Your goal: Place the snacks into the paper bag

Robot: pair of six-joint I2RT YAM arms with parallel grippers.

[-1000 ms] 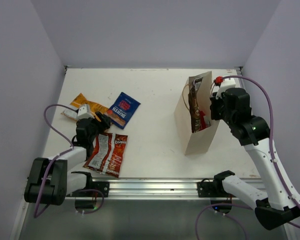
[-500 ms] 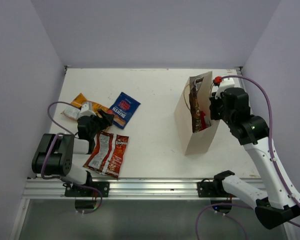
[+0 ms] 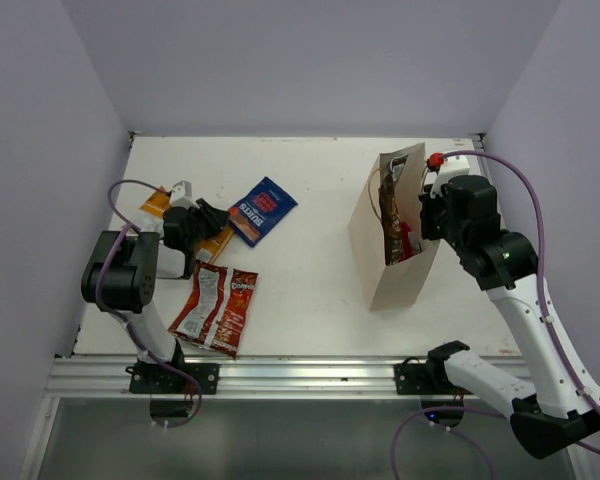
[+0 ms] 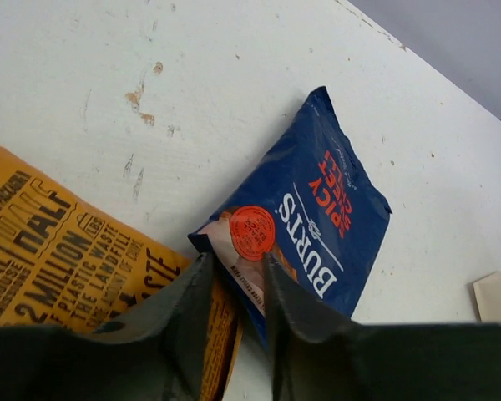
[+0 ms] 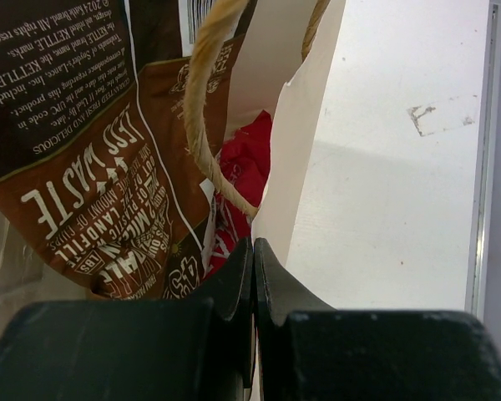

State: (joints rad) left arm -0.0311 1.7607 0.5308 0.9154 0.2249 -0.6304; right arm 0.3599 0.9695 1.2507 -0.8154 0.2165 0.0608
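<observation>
Blue packet (image 4: pixel 317 209) flat on worktop (image 3: pixel 310 280), left, well apart from paper bag (image 3: pixel 400 285) at right. State: left jaws narrowly apart astride packet corner; right jaws clamped on bag rim. Close fully, lift clear before traverse.

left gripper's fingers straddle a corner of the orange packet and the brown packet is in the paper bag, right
No, the left gripper straddles a corner of the blue Burts packet; the orange packet lies beside it, as the left wrist view shows. The brown packet is in the paper bag.
</observation>
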